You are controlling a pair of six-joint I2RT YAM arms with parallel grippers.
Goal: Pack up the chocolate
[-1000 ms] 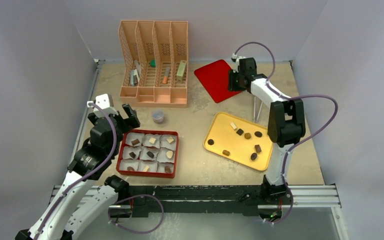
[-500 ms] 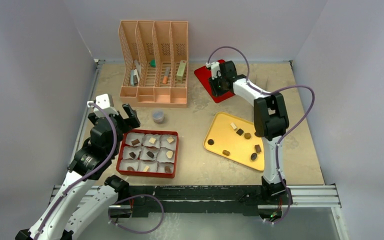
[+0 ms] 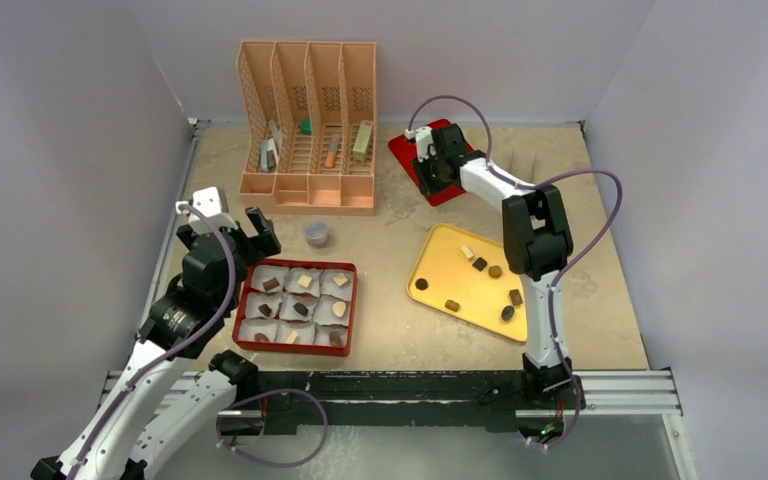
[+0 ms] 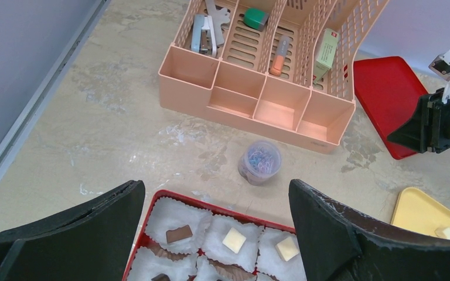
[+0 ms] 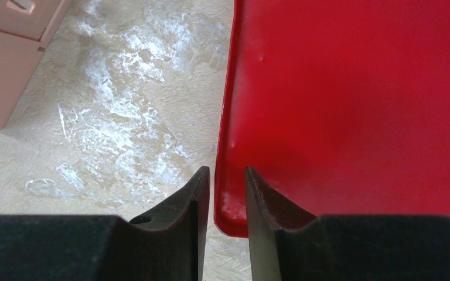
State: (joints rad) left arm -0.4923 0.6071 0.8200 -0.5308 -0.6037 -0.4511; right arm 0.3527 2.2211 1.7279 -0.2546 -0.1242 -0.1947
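Several chocolate pieces (image 3: 480,264) lie on the yellow tray (image 3: 430,262). Others sit in white paper cups in the red box (image 3: 352,310); the left wrist view shows a brown piece (image 4: 179,234) and a cream piece (image 4: 234,240) in that box (image 4: 170,196). My left gripper (image 3: 225,235) hovers wide open and empty over the box's far left edge (image 4: 214,186). My right gripper (image 3: 430,172) is down at the near left rim of the red lid (image 3: 407,152). Its jaws (image 5: 227,171) stand a narrow gap apart astride the lid's rim (image 5: 357,105).
A pink desk organizer (image 3: 310,120) with small office items stands at the back. A small clear cup of paper clips (image 3: 317,233) sits between it and the red box. The right arm reaches over the yellow tray's far side.
My right arm has swung left and down from the back right to the red lid's near left rim. My left arm has not moved.
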